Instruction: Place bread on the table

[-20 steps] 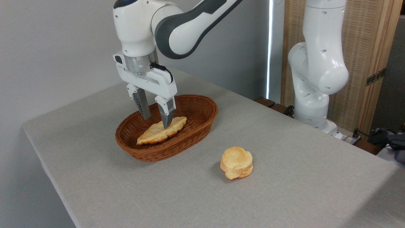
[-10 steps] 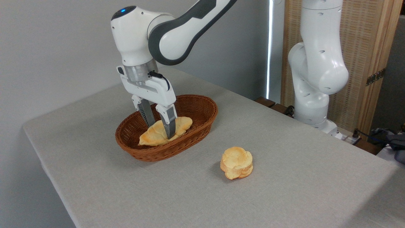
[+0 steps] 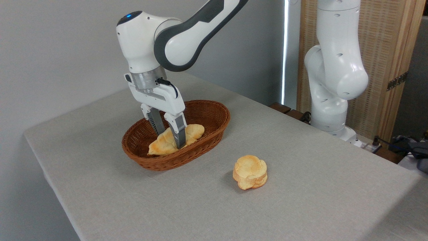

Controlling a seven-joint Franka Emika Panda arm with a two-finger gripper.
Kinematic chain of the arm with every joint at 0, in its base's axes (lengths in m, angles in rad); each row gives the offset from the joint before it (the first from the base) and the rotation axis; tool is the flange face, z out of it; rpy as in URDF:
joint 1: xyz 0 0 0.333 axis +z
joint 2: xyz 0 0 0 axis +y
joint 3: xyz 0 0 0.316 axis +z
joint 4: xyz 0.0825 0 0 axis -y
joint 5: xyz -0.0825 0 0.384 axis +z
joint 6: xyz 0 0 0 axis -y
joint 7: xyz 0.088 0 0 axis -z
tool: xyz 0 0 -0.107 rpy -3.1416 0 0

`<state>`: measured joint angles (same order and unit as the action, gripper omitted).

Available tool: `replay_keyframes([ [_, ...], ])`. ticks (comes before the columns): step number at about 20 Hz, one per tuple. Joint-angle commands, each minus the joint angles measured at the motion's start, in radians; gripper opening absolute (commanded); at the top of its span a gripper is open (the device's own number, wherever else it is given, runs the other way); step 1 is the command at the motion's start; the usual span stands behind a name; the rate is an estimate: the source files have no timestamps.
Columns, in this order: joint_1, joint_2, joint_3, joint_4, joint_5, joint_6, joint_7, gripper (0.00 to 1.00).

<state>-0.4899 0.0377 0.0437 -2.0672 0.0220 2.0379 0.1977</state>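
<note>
The bread, a golden-orange elongated loaf, lies inside the brown wicker basket on the left half of the grey-cloth table. My gripper has reached down into the basket. Its two fingers stand on either side of the loaf's middle, the near finger in front of it and the far one partly hidden behind it. The fingers stay apart around the loaf, and the loaf rests on the basket floor.
A small round flower-shaped bun sits on the cloth to the right of the basket. A second white robot arm stands off the table's far right edge, before a wooden screen. Cables lie at the far right.
My gripper has come down from above the basket until its fingers straddle the loaf. The loaf has shifted and rolled slightly under the contact. The bun has not moved.
</note>
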Motion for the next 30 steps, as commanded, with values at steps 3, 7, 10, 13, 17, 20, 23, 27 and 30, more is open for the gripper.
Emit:
replay_keyframes([
  [3, 0.002, 0.001, -0.001, -0.001, 0.009, 0.01, 0.012, 0.14],
  [7, 0.004, 0.001, 0.001, 0.001, 0.009, 0.011, 0.012, 0.14],
  [10, 0.005, -0.002, 0.004, 0.002, 0.009, 0.011, 0.012, 0.15],
  [13, 0.005, -0.002, 0.004, 0.004, 0.009, 0.01, 0.012, 0.15],
  [17, 0.007, -0.004, 0.005, 0.004, 0.009, 0.01, 0.012, 0.15],
  [20, 0.01, -0.027, 0.01, 0.009, 0.009, -0.001, 0.009, 0.15],
  [23, 0.033, -0.082, 0.016, 0.012, 0.007, -0.073, 0.012, 0.15],
  [27, 0.043, -0.166, 0.079, 0.038, 0.007, -0.175, 0.034, 0.16],
  [30, 0.043, -0.223, 0.149, 0.054, 0.003, -0.225, 0.068, 0.18],
])
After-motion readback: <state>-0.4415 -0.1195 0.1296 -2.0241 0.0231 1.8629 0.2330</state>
